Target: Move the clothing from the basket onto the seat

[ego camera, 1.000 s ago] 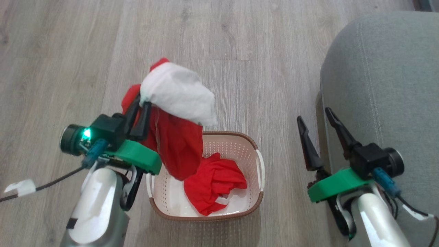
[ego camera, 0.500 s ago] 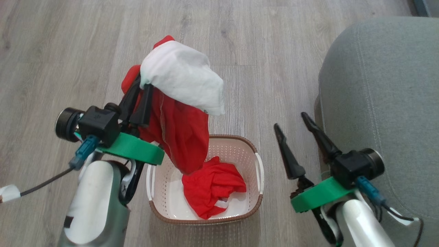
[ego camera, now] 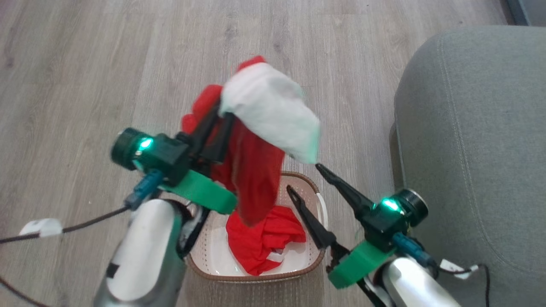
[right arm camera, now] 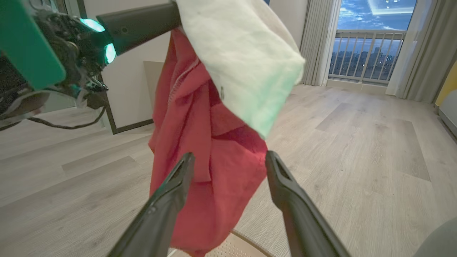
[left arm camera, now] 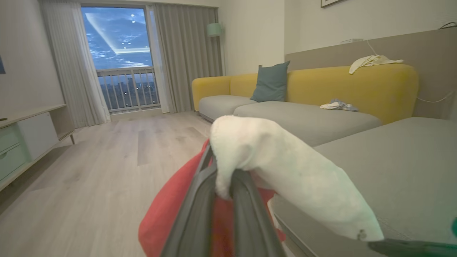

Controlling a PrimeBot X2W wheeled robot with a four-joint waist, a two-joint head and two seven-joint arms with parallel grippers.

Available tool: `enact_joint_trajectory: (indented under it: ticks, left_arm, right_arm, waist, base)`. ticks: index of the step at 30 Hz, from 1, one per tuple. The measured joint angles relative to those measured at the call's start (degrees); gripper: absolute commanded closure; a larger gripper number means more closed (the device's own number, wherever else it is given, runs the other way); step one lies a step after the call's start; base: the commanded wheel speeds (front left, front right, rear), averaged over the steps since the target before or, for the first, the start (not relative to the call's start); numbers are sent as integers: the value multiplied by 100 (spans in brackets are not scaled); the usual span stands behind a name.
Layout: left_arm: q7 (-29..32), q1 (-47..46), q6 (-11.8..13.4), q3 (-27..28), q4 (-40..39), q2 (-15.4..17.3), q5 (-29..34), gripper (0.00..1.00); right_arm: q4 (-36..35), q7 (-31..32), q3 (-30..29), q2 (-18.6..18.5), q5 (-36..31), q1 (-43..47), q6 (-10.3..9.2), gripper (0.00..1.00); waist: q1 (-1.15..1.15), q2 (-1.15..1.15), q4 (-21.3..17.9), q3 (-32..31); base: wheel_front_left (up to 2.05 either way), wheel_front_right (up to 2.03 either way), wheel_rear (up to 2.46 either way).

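My left gripper [ego camera: 224, 111] is shut on a red garment with a large white panel [ego camera: 273, 113], lifted above the basket [ego camera: 318, 260]; its red part [right arm camera: 210, 157] hangs down toward the rim. From the left wrist the white panel [left arm camera: 285, 167] drapes over the shut fingers [left arm camera: 246, 210]. A second red garment [ego camera: 260, 238] lies crumpled inside the cream basket. My right gripper [ego camera: 303, 177] is open, its fingers [right arm camera: 167, 200] pointing at the hanging fabric from the right, just short of it. The grey-green seat [ego camera: 473, 140] stands to the right.
Pale wood-look floor [ego camera: 85, 64] surrounds the basket. The left wrist view looks along a yellow-backed sofa [left arm camera: 357, 85] with a teal pillow [left arm camera: 271, 82], a low cabinet [left arm camera: 21, 135] and a balcony window [left arm camera: 121, 57]. Cables [ego camera: 85, 221] trail from both wrists.
The left gripper has carried the red and white garment to the right, over the basket. The right gripper has swung left, away from the seat, up to the hanging fabric.
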Motion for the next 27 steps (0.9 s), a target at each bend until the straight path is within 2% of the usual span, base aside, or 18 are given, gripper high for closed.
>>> enact_joint_trajectory:
  ticks: [4, 8, 12, 18, 27]
  left_arm:
    - [0, -171, 51, -398, 4, 0, -224, 100]
    - [0, -296, 219, -715, 4, 0, -338, 100]
    - [0, -400, 274, -959, 51, 0, -425, 100]
    - [0, -566, 371, -1230, 101, 1, -482, 100]
    - [0, -576, 369, -1715, 272, 2, -589, 100]
  right_arm:
    - [238, 0, 33, 19, -49, -308, 0, 0]
    - [512, 0, 391, 41, -54, -576, 0, 0]
    - [679, 0, 570, 93, -38, -817, 0, 0]
    - [906, 0, 356, 141, -112, -1003, 0, 0]
    - [1055, 0, 152, 162, -152, -1204, 0, 0]
  waist:
    - [0, 0, 37, -17]
    - [0, 0, 45, -5]
    - [0, 0, 68, 36]
    - [0, 0, 101, 110]
    - [0, 0, 212, 149]
  base:
    - [0, 0, 0]
    - [0, 0, 0]
    - [0, 0, 0]
    - [0, 0, 0]
    - [0, 0, 0]
